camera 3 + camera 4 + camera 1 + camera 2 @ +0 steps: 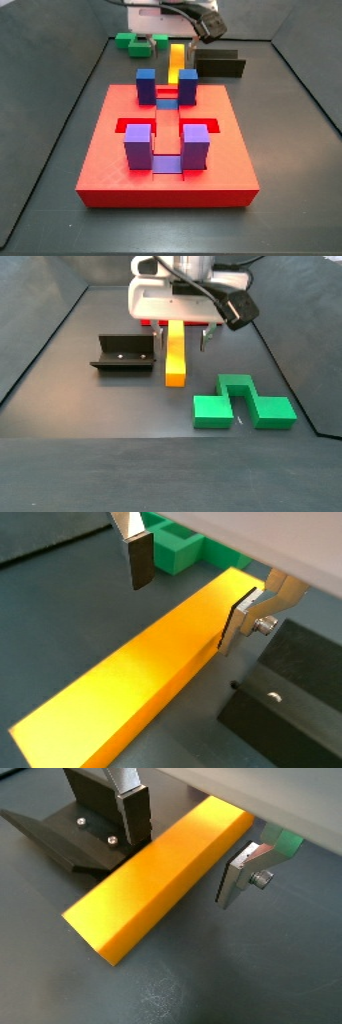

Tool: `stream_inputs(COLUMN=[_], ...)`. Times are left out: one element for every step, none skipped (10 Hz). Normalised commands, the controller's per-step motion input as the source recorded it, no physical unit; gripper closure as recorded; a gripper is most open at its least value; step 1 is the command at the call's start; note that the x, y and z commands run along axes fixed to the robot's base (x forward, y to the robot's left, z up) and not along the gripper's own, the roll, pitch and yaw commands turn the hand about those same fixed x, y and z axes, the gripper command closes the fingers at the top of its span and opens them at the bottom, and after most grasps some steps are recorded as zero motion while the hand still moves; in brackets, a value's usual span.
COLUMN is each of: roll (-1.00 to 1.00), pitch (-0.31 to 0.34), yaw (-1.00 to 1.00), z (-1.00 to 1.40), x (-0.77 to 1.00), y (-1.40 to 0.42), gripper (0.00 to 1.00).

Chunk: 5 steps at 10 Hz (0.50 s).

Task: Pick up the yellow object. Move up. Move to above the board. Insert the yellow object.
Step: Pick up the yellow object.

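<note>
The yellow object, a long yellow-orange bar, lies flat on the dark floor in both wrist views (pixel 147 662) (pixel 160 873) and in both side views (pixel 177 60) (pixel 175 354). My gripper (pixel 191 597) (pixel 187 848) (pixel 183 331) is open and low over the bar's middle, with one finger on each long side. One finger (pixel 138 562) stands apart from the bar, and the other (pixel 243 620) is close against its edge. The board (pixel 107 165), red with blue and purple posts, lies nearer the camera in a side view, away from the gripper.
The black fixture (pixel 123 354) (pixel 74 833) (pixel 287 697) stands close beside the bar. Green blocks (pixel 241 404) (pixel 174 552) (pixel 134 42) lie on the bar's other side. Dark walls enclose the floor.
</note>
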Motion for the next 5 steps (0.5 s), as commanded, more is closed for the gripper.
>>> stream_inputs(roll=[-0.19, -0.2, -0.21, -0.26, -0.28], pitch=[-0.033, 0.0, 0.0, 0.0, 0.0], yaw=[0.0, 0.0, -0.02, -0.03, 0.0], z=[-0.23, -0.23, -0.12, 0.0, 0.0], x=[0.0, 0.1, 0.0, -0.1, -0.03], y=[0.0, 0.0, 0.0, 0.0, 0.0], gripper=[0.0, 0.0, 0.0, 0.0, 0.0])
